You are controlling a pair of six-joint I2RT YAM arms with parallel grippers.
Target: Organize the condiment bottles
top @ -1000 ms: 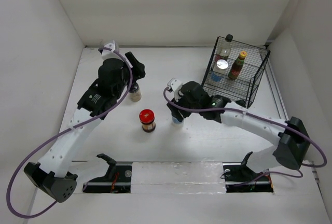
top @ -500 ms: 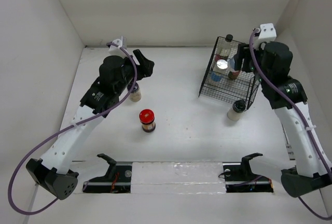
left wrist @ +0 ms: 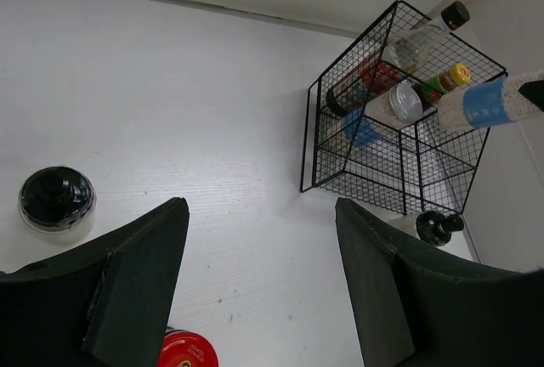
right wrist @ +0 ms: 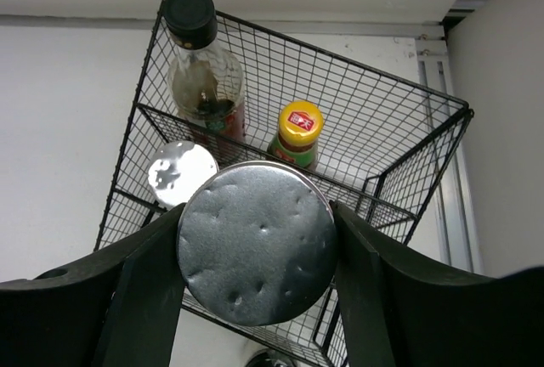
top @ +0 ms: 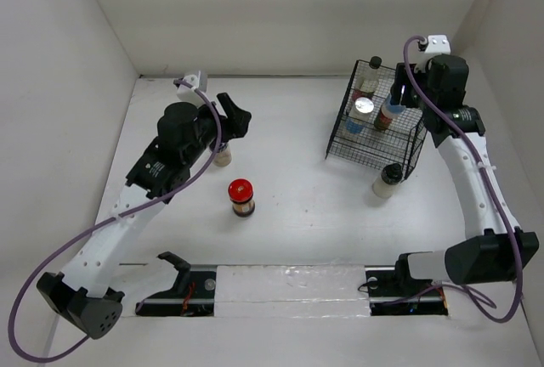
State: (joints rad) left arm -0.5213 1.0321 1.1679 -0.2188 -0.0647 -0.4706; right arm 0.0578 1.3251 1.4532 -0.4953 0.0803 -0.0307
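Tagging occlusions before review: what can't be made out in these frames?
- Right wrist: held bottle shows only its silver lid; body and label hidden beneath.
- Left wrist: red-lidded jar cut off by bottom edge.
- Top external: pale bottle partly under the left arm.
- Every view: label text too small.

Black wire rack (top: 371, 151) upright near the white table's (top: 293, 125) far right corner
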